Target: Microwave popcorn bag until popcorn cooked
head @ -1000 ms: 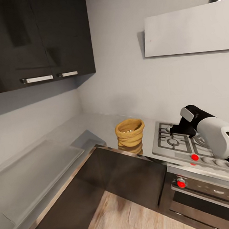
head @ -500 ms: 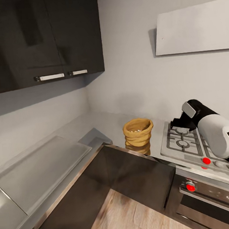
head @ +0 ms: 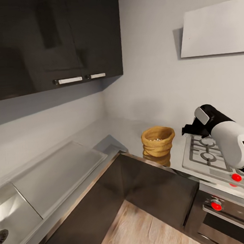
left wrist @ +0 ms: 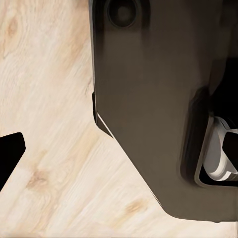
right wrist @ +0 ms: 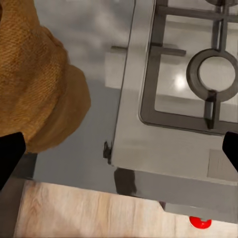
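The popcorn bag (head: 158, 142) is standing on the countertop (head: 128, 131), beside the hob (head: 210, 155). Your right gripper (right wrist: 119, 148) is hovering spread wide and empty; you are risking tipping the bag and spilling kernels.

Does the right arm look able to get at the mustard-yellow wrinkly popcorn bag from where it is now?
Probably yes. The right tool hangs open above the steel hob's edge, beside the mustard-yellow wrinkly popcorn bag, and nothing stands between them on the grey countertop.
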### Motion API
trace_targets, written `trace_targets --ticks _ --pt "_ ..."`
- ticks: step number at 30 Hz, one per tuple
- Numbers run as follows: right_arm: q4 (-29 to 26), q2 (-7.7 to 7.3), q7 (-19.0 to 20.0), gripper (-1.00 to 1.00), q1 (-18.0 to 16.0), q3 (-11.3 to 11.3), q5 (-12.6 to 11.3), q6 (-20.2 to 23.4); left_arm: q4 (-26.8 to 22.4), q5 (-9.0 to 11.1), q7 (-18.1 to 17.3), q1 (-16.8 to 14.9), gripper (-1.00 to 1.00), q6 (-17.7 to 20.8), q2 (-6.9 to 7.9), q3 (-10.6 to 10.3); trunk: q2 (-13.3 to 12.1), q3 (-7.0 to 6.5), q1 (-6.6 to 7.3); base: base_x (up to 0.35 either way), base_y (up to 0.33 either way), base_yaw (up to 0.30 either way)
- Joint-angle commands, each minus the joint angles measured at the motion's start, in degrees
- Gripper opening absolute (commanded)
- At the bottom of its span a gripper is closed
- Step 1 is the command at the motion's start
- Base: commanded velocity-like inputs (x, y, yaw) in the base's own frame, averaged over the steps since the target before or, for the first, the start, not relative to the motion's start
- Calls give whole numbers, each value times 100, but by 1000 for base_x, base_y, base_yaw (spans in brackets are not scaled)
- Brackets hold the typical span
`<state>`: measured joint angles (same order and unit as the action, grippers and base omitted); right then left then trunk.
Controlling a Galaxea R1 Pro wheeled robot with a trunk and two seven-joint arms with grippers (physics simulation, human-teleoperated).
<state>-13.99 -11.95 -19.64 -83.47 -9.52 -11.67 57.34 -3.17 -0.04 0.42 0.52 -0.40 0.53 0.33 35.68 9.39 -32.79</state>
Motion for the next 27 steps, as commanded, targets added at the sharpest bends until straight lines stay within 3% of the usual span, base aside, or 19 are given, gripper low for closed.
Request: trace_targets --ticks 1,15,22,27 --pt "-29 -1 -55 100 -3 -7 -63 14 -8 1 3 1 100 -4 0 3 7 8 -2 0 0 277" --pt "-58 -1 -50 100 -3 -9 -63 14 -8 1 5 1 100 -4 0 3 7 8 -2 0 0 277" --pt "-56 -1 -57 100 -3 -563 -54 14 -8 2 5 1 100 -4 0 3 7 8 -2 0 0 222" --pt "-60 -1 -57 100 -3 -607 -54 14 -8 -1 3 1 100 -4 0 3 7 8 -2 0 0 41"
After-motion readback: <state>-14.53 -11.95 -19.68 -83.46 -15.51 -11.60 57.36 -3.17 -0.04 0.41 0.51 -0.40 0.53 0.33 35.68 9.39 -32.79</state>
